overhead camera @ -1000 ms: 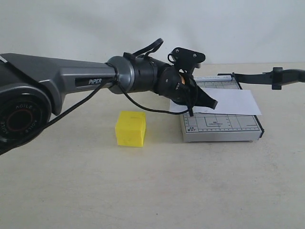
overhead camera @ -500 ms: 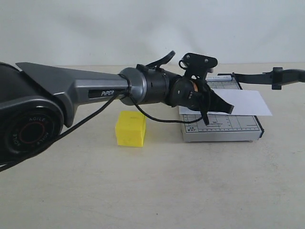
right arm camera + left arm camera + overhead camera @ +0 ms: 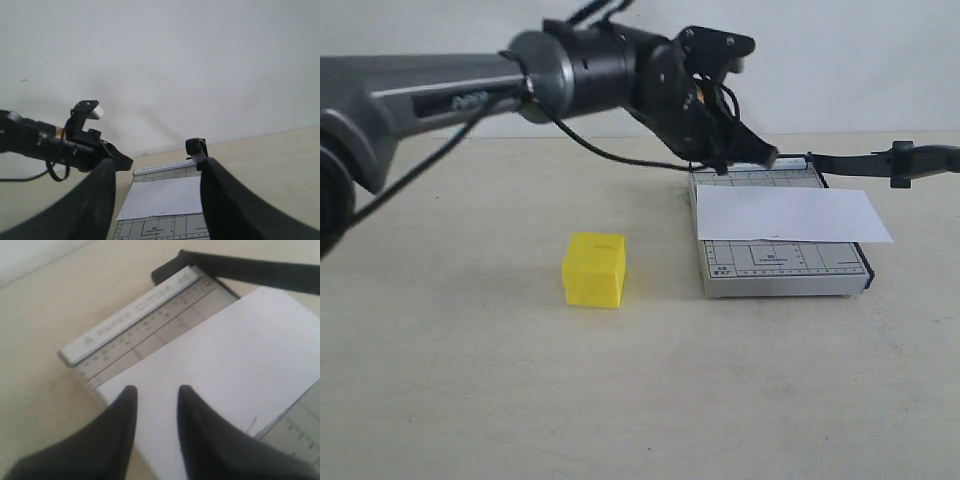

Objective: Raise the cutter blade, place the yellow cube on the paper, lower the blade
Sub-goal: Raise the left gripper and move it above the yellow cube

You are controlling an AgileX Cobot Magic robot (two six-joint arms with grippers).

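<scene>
The table is bare and wide around the yellow cube, which stands at nine o'clock of the grey gridded base, well apart from it. The cube is matte with plain faces and sharp edges. The paper, white and smooth, lies flat on the base, and its three o'clock edge hangs a little over the rim. The cutter blade, thin and black, is raised from its hinge at one o'clock. The left gripper hovers over the paper's corner at eleven o'clock, its fingers parted and empty. The right gripper has its fingers wide apart, and it does not grasp the blade.
</scene>
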